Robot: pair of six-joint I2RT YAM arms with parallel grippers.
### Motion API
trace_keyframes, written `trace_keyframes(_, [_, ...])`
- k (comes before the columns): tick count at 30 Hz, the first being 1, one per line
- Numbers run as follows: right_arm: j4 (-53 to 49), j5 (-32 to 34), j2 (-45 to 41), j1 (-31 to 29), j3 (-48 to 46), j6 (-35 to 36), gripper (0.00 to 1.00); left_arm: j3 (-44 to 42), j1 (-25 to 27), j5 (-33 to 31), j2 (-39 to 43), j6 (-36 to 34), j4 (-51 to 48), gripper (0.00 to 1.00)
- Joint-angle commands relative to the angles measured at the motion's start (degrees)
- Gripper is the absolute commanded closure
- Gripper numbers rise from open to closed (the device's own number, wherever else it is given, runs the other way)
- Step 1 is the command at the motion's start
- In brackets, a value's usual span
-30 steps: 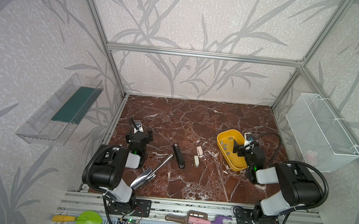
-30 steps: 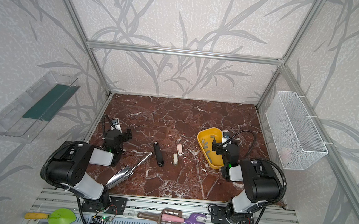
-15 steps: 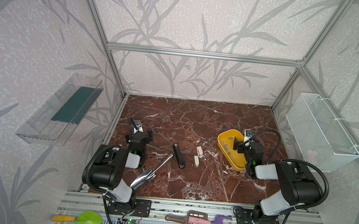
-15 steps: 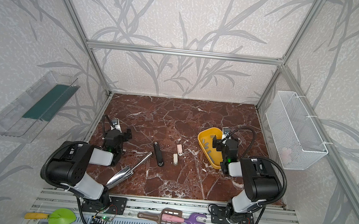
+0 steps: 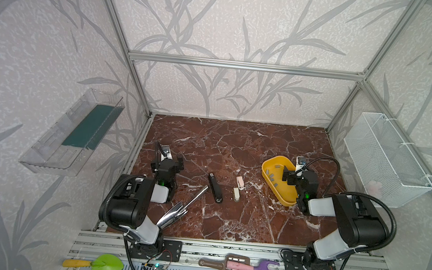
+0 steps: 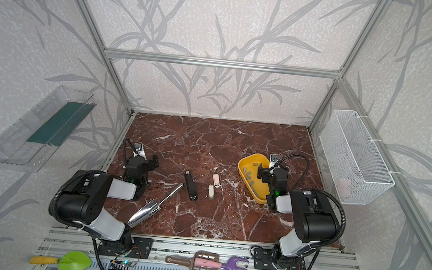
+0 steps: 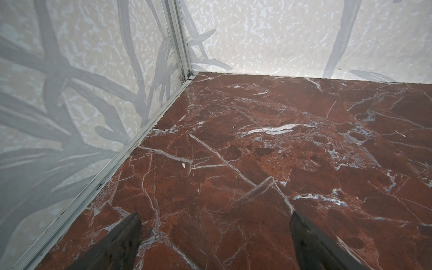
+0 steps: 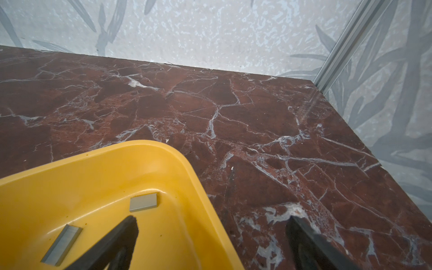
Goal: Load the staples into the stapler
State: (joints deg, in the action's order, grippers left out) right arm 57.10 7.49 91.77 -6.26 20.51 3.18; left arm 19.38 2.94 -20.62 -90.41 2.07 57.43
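Several small grey staples (image 5: 271, 176) (image 8: 143, 202) lie in a yellow tray (image 5: 282, 193) (image 8: 93, 177) on the right of the marble. My right gripper (image 5: 299, 174) (image 8: 211, 224) is open and straddles the tray's right wall, one finger over the inside and the other over bare marble, holding nothing. A black stapler (image 5: 215, 188) (image 6: 191, 186) lies at mid-table, with a small pink stapler (image 5: 240, 182) and a small white one (image 5: 236, 194) to its right. My left gripper (image 5: 167, 162) (image 7: 215, 219) stands open and empty over bare marble at the left, well apart from the staplers.
A metal scoop (image 5: 183, 208) lies beside the left arm, left of the black stapler. A white wire basket (image 5: 385, 160) hangs on the right wall and a clear bin (image 5: 74, 133) on the left. Plastic garden tools (image 5: 240, 267) rest on the front rail.
My right gripper has shifted slightly toward the back along the tray's right side. The left arm and the things on the table have not moved.
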Motion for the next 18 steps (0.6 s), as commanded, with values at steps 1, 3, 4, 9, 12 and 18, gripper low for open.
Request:
trace_keyframes(1, [1.0,0.7,-0.8,0.1,0.0,-0.8,0.01,0.8,-0.2,0.2,-0.3,-0.6,1.0,0.01])
trace_keyframes(3, [2.4,1.4,-0.8,0.1,-0.8,-1.1,0.01,0.9,-0.2,0.2,-0.3,-0.6,1.0,0.01])
trace_keyframes(4, [5.0,2.4,-0.7,0.1,-2.2,-1.3,0.01,0.8,-0.2,0.2,-0.4,-0.6,1.0,0.01])
trace_keyframes(9, [15.9,4.0,0.1,0.2,-7.6,-2.2,0.01,0.9,-0.3,0.2,-0.3,-0.6,1.0,0.01])
trace_keyframes(12, [-1.7,2.1,-2.0,0.0,0.4,-1.3,0.01,0.8,-0.2,0.2,-0.3,-0.7,1.1,0.01])
trace_keyframes(18, [2.6,4.0,-1.4,0.0,-1.6,-2.0,0.01,0.8,-0.2,0.2,-0.3,-0.6,1.0,0.01])
